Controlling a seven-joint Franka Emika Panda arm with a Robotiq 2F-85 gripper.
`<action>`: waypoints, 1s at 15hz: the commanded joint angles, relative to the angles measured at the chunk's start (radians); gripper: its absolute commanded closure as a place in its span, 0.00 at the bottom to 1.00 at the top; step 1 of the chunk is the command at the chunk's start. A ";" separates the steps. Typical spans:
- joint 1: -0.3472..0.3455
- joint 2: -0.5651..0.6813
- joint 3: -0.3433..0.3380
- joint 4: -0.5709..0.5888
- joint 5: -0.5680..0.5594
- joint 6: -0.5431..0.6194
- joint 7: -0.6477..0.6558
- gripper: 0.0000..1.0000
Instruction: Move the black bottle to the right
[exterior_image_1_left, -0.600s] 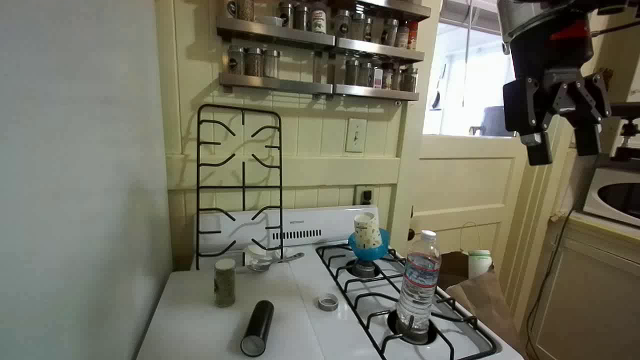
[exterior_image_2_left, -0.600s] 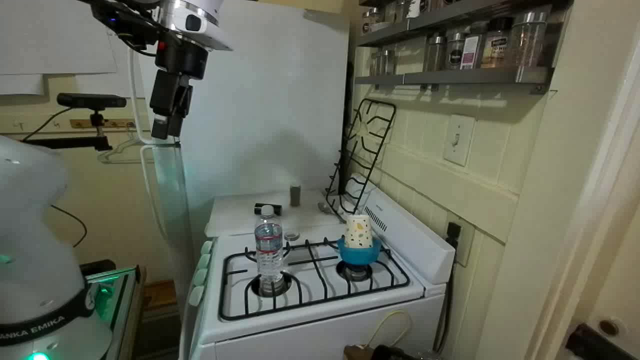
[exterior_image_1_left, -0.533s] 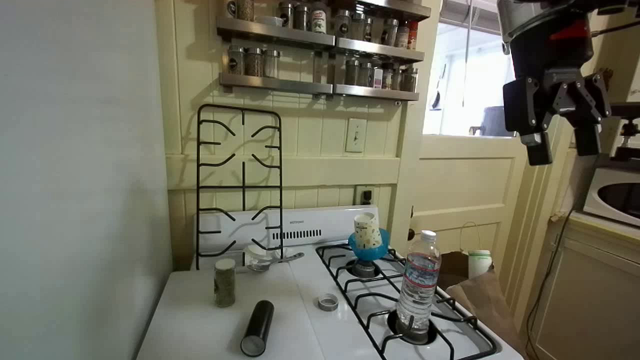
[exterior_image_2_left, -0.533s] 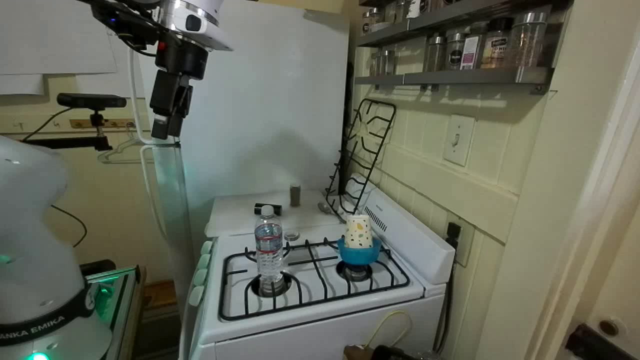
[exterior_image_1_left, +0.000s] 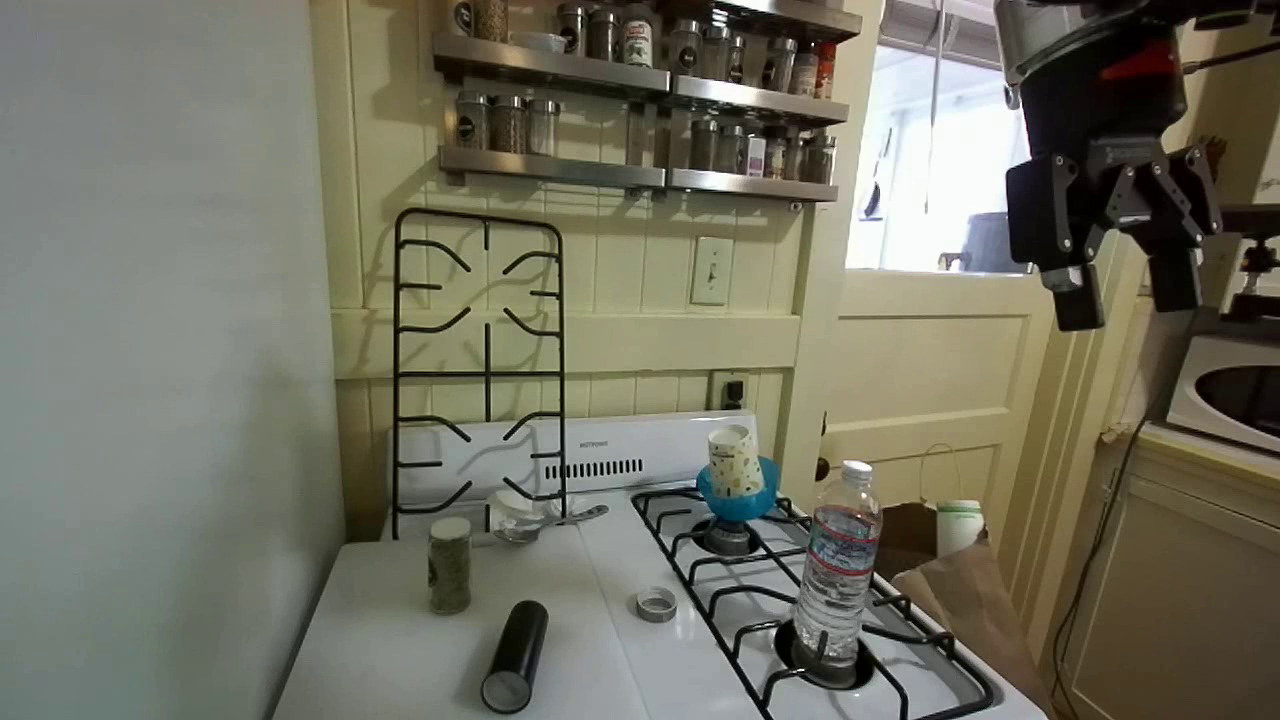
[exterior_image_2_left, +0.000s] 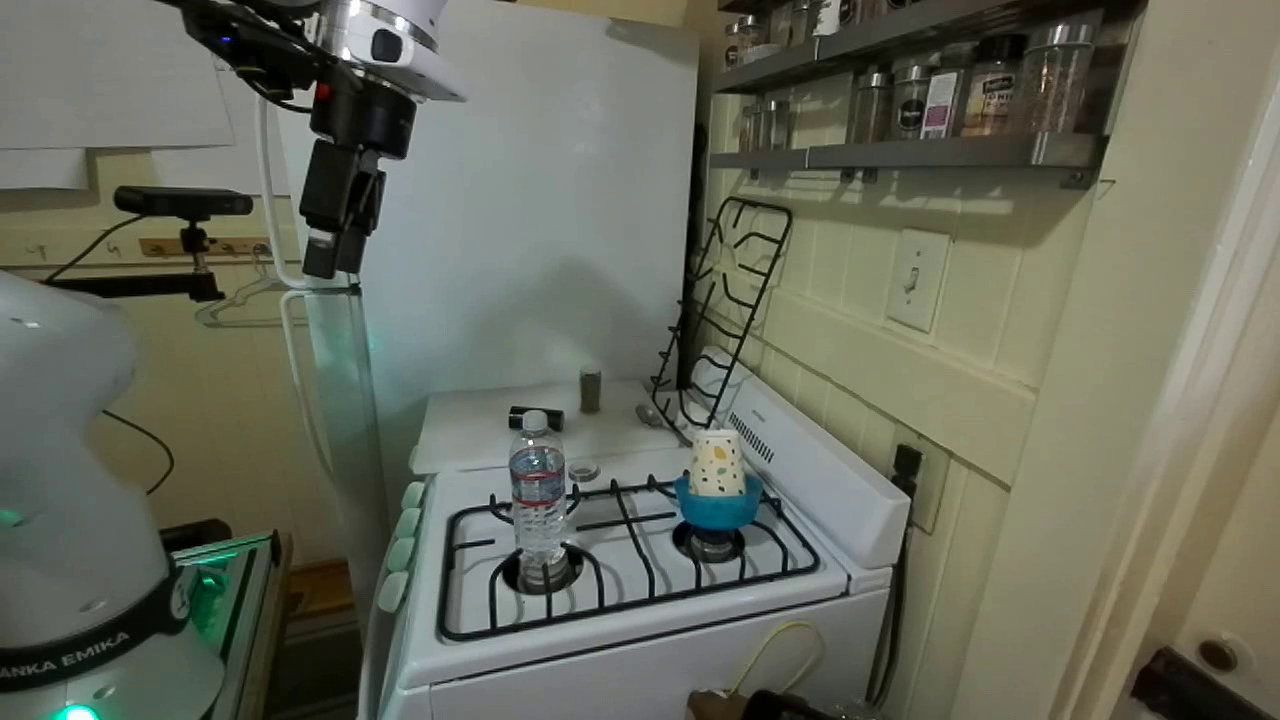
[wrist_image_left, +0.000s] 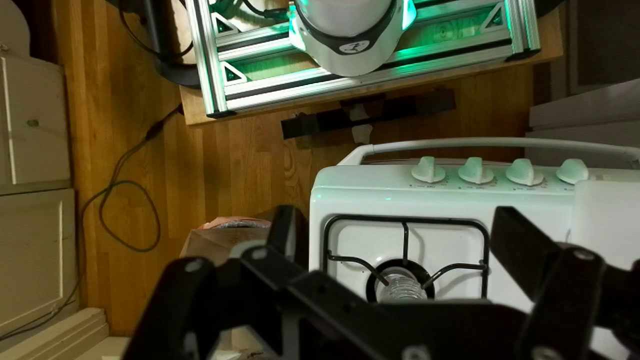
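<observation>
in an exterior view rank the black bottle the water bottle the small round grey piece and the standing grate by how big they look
Largest to smallest, by outline:
standing grate
water bottle
black bottle
small round grey piece

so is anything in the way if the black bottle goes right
Yes: in an exterior view, a small grey lid or jar sits right of the black bottle, then the flat grate, with the water bottle standing in its nearer half.
</observation>
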 joint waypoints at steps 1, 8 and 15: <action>-0.023 0.052 0.019 0.018 0.028 0.010 0.093 0.00; -0.035 0.276 0.184 0.039 0.160 0.414 0.485 0.00; 0.058 0.407 0.243 0.057 0.019 0.490 0.559 0.00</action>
